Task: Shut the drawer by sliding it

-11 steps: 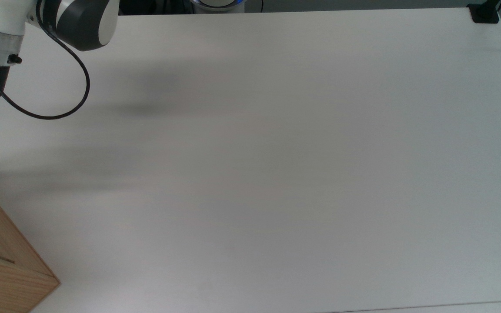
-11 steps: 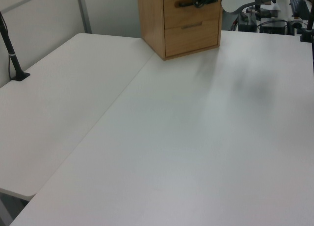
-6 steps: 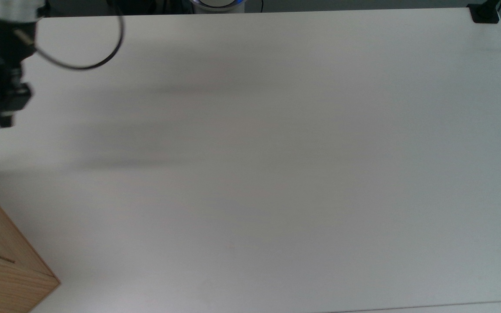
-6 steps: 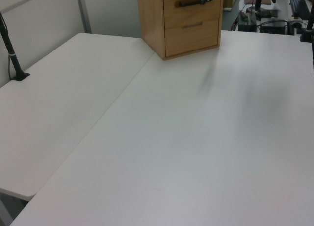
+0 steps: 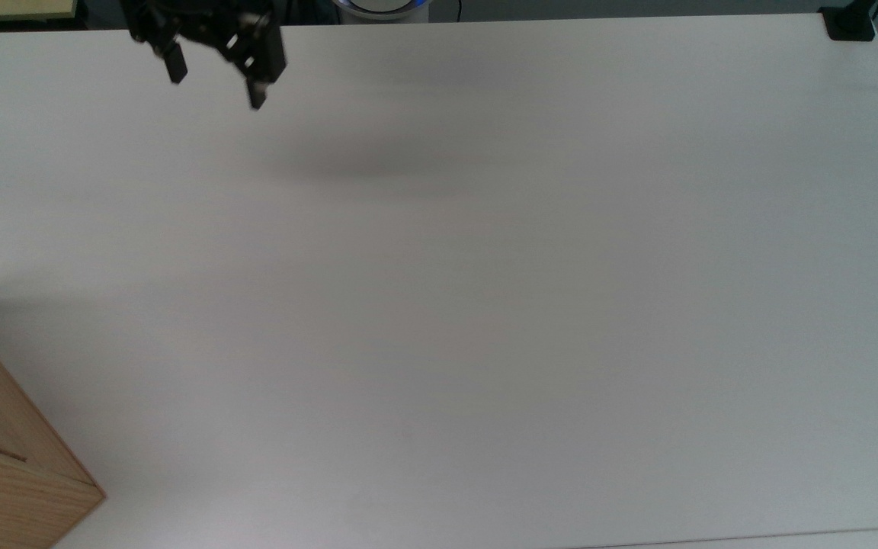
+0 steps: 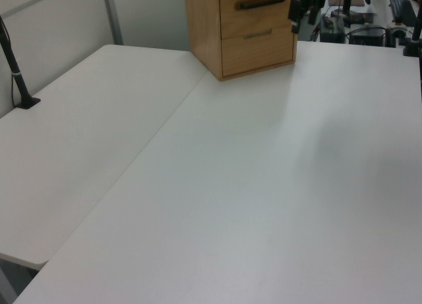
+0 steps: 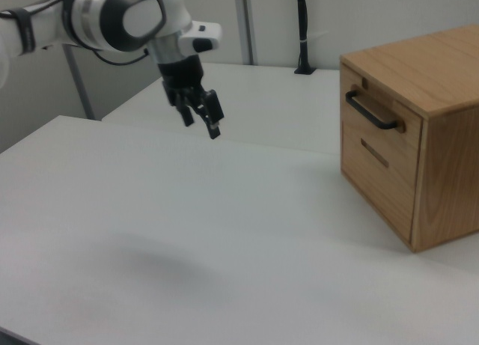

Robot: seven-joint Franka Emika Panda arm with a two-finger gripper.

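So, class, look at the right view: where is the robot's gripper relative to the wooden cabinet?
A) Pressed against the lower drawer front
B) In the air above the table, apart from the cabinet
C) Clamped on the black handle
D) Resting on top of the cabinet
B: the gripper hangs open above the white table, well to the right view's left of the drawer and its cabinet.

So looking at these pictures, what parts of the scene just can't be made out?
- Top view: the cabinet is cut off by the picture's left and bottom edges, so its handled front is out of sight.
- Left view: the cabinet's top is cut by the upper edge, and the gripper overlaps its right corner.
- Right view: the drawer looks flush, but a hairline gap is too fine to judge.
- Right view: the robot arm runs off the left edge.
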